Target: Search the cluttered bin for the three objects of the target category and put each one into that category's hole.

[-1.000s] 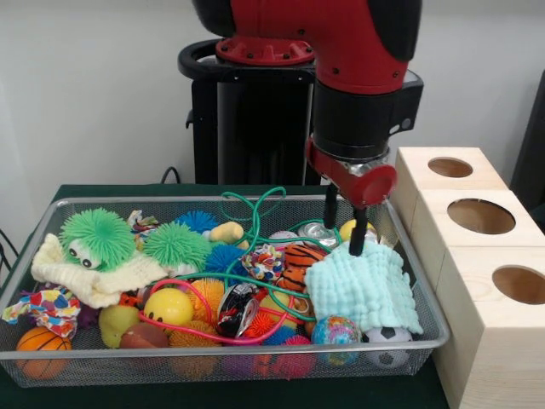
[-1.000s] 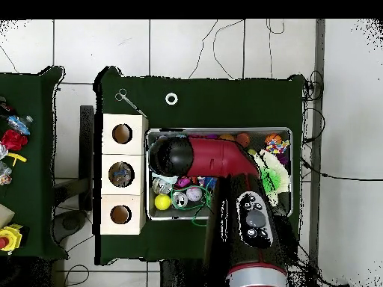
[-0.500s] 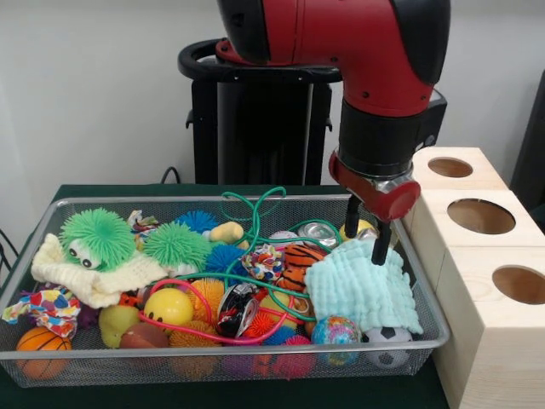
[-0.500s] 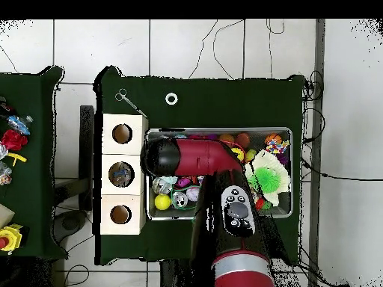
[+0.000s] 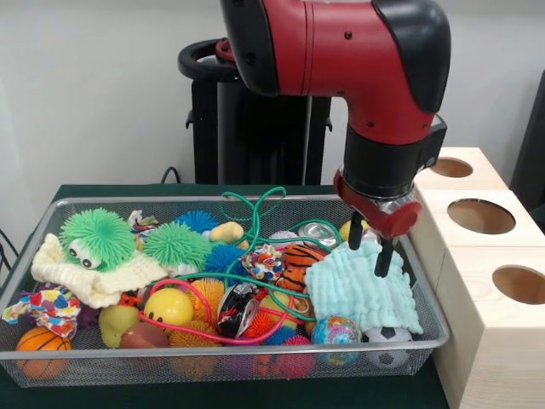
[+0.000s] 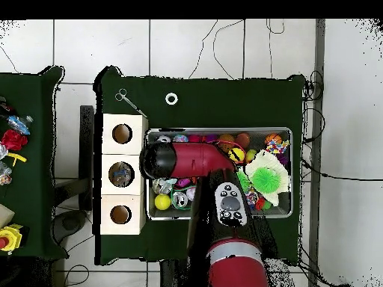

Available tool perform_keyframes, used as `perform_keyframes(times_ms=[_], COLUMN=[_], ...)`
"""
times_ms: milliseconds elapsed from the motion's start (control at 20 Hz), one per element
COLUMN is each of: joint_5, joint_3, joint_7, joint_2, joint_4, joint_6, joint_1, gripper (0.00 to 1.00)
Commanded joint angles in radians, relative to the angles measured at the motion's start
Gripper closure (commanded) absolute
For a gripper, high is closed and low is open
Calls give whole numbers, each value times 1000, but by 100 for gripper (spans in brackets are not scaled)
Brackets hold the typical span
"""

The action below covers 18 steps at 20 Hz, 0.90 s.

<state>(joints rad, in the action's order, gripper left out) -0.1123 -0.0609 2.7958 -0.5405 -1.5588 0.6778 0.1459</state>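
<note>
From the front, my hand (image 5: 369,250) hangs open over the pale green cloth (image 5: 361,288), one fingertip touching its top edge, gripping nothing. The cloth lies in the bin (image 5: 213,368) at the end beside the wooden boxes (image 5: 482,290), with a soccer ball (image 5: 387,337) under its corner. From overhead, my arm (image 6: 191,161) covers that end of the bin (image 6: 288,173), which sits on the green worktop (image 6: 224,105) beside the boxes (image 6: 120,173).

front: close, low, faces pedestal (image 5: 255,111) across bin (image 5: 213,368) | overhead: high, straight down, pedestal side at bottom | shared: bin (image 6: 288,172), arm, boxes
</note>
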Motion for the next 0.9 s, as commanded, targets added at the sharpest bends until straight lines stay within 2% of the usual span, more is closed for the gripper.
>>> perform_keyframes(times_ms=[50,900], joint_5=[-67,-57], joint_3=[-6,36], joint_7=[-18,0], joint_2=[89,166], joint_4=[-16,1], joint_6=[-86,-86], joint_1=[-7,-50], gripper=[0,0])
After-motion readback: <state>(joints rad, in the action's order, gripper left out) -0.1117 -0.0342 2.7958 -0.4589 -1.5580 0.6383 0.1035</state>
